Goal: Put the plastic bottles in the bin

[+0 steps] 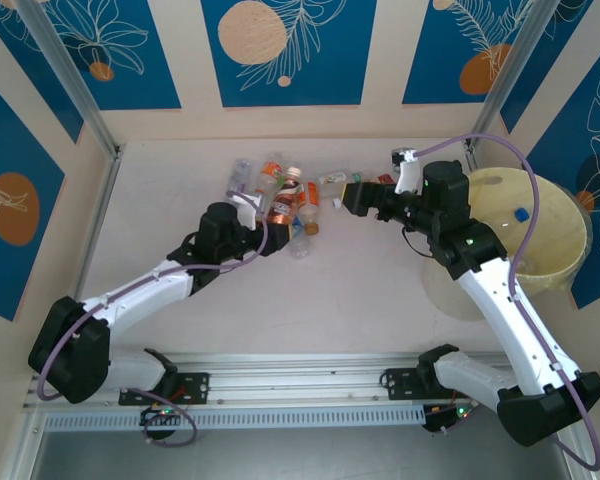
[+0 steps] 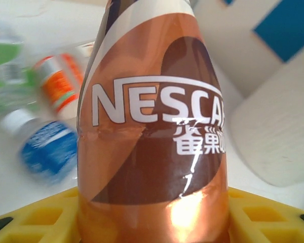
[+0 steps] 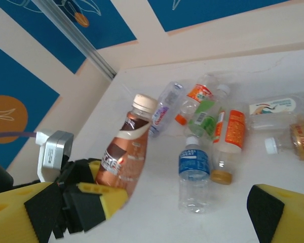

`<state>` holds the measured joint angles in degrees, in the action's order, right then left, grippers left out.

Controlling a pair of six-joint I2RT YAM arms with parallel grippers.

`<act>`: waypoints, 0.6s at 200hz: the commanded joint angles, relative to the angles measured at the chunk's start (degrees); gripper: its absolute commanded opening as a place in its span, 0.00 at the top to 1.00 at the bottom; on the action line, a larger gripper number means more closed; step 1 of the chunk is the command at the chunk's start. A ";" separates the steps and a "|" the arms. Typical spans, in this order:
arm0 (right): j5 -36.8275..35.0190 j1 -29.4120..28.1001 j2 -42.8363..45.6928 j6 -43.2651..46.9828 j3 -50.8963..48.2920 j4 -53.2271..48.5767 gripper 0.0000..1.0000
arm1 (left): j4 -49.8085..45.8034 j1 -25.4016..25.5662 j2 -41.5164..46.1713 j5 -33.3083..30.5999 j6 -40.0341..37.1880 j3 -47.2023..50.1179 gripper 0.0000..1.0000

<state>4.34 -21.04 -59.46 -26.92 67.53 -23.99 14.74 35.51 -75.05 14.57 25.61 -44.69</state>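
Both grippers sit close to the heap of plastic bottles (image 1: 242,176) in the overhead view. The heap lies in the upper middle of the frame, near the back wall (image 1: 280,122). We see the left gripper (image 1: 273,221) clamped on a copper-brown Nescafé bottle (image 1: 281,209) at the heap's near edge. The right gripper (image 1: 354,196) stands just right of the heap, fingers spread with nothing between them. The bin (image 1: 558,246) sits at the right edge of the frame, close to the side wall. The right arm (image 1: 500,300) crosses its left rim, and a blue cap (image 1: 520,213) lies inside. Bare table (image 1: 310,300) runs wide from the heap down to the rail (image 1: 280,385) at the bottom, and out to the left.

From the left wrist, the Nescafé bottle stands upright in the centre between two yellow fingers (image 2: 35,218) at the bottom edge, touching both. Blurred at the left lie a blue-labelled bottle (image 2: 49,148) and an orange-labelled bottle (image 2: 61,83).

From the right wrist, we see the held bottle left of centre, tilted, cap up, with open table to its right. Beyond that gap several loose bottles lie flat toward the wall, among them a green-labelled bottle (image 3: 205,114). A blue-labelled one lies nearest, just beside an orange-labelled one. This gripper's own yellow fingers stand far apart at the bottom corners.
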 commanded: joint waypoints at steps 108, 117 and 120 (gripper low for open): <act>2.14 -4.30 -7.78 -6.65 4.13 0.56 0.03 | 15.56 9.39 -4.95 11.49 2.37 -7.07 0.64; 1.30 -4.28 -8.41 -7.56 4.25 0.48 0.04 | 15.57 9.81 -5.09 11.52 1.83 -7.17 0.63; 0.96 -4.28 -8.58 -7.95 4.21 0.53 0.04 | 15.53 9.94 -5.03 11.48 1.68 -7.17 0.63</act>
<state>11.00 -25.08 -67.00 -31.99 69.28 -20.49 26.76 44.10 -79.75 23.77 28.16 -49.69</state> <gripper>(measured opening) 0.968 0.533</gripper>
